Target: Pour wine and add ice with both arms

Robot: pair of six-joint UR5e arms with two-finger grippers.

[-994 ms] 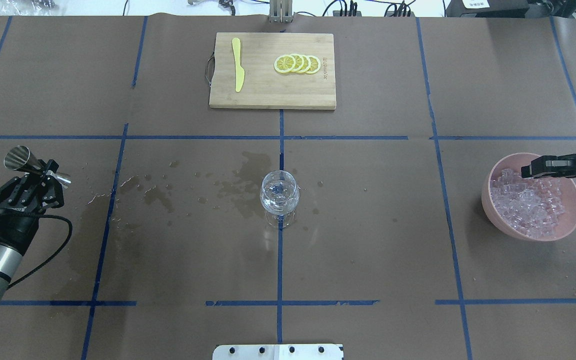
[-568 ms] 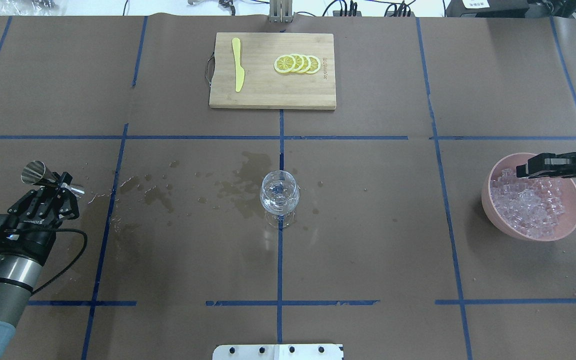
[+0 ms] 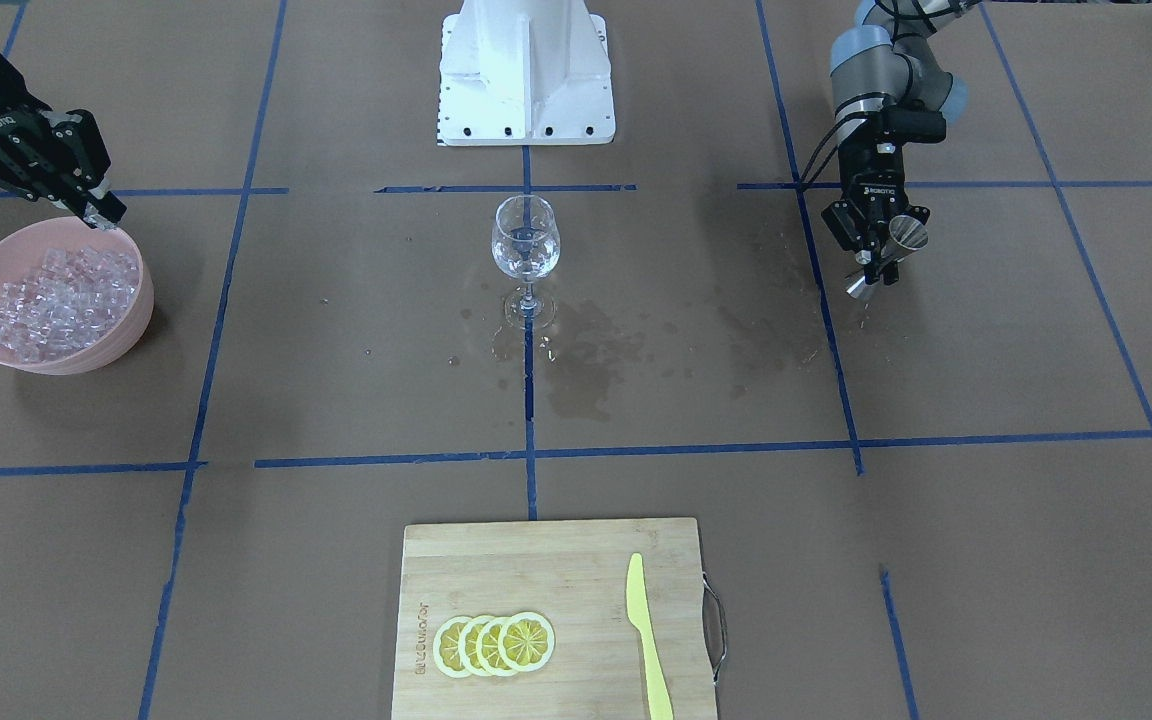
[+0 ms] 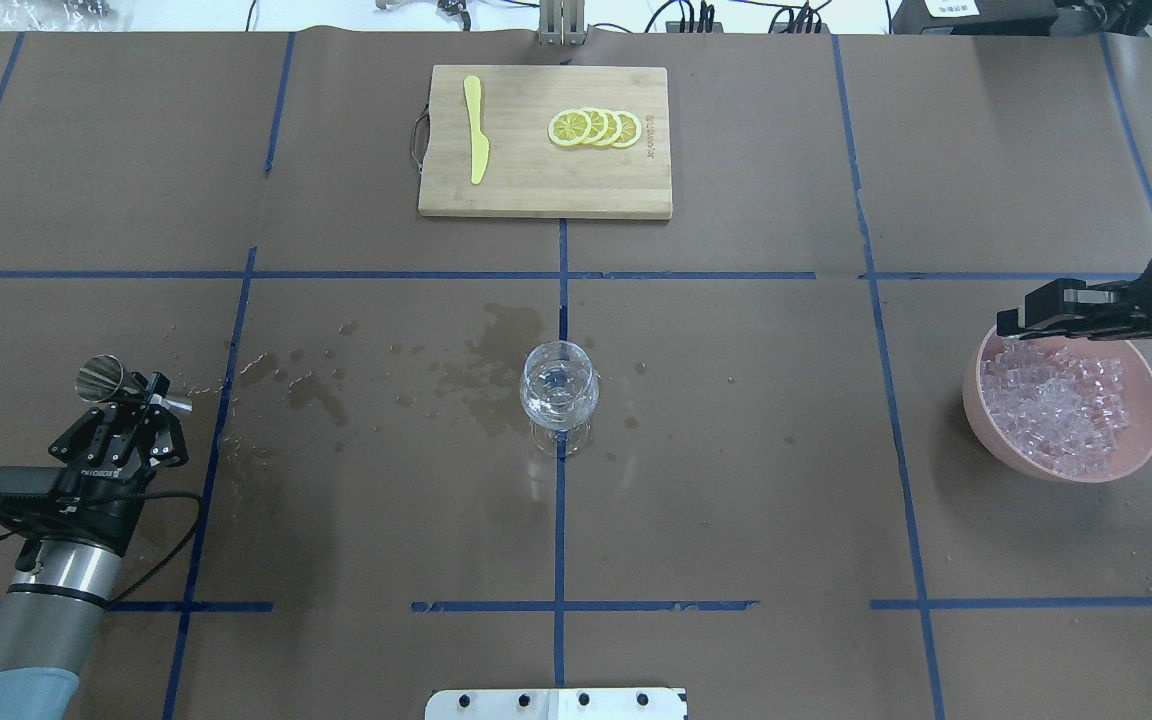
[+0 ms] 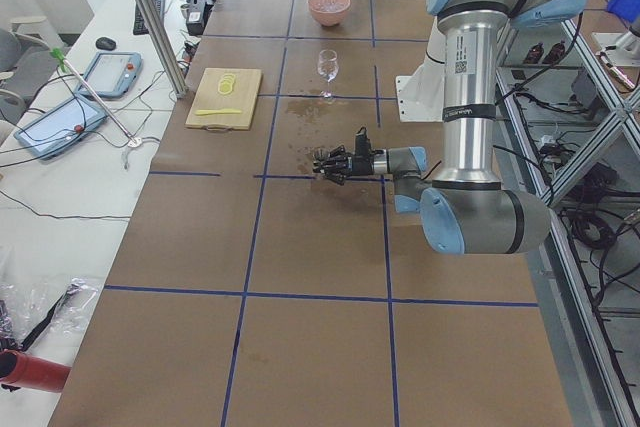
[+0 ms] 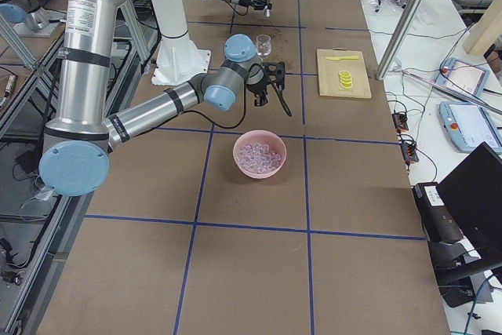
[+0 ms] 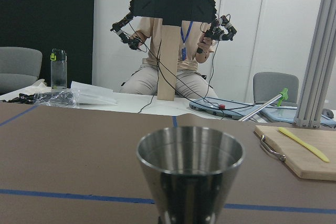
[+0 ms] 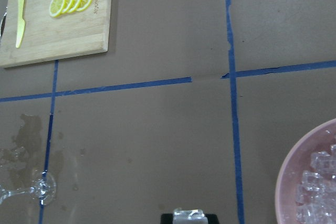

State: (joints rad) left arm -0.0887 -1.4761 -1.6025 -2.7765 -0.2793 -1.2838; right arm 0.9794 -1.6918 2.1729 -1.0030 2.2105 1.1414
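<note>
My left gripper (image 4: 143,398) is shut on a steel jigger (image 4: 102,378), low over the table at the left; the front view shows the left gripper (image 3: 881,258) too. The jigger's open cup (image 7: 190,174) shows at the lower middle of the left wrist view. My right gripper (image 4: 1008,324) hovers over the far-left rim of the pink bowl (image 4: 973,395) of ice (image 4: 1061,405), shut on one clear ice cube (image 8: 189,214). The wine glass (image 4: 558,388) stands upright at the table's centre, with clear liquid in it.
A bamboo cutting board (image 4: 516,195) at the far middle carries lemon slices (image 4: 596,128) and a yellow knife (image 4: 476,130). Wet stains (image 4: 496,360) spread left of the glass. The white pedestal base (image 3: 526,70) is at the robot's side.
My left arm has swung nearer and to the right with the jigger. My right gripper has risen out of the ice and moved left and farther, over the bowl's rim.
</note>
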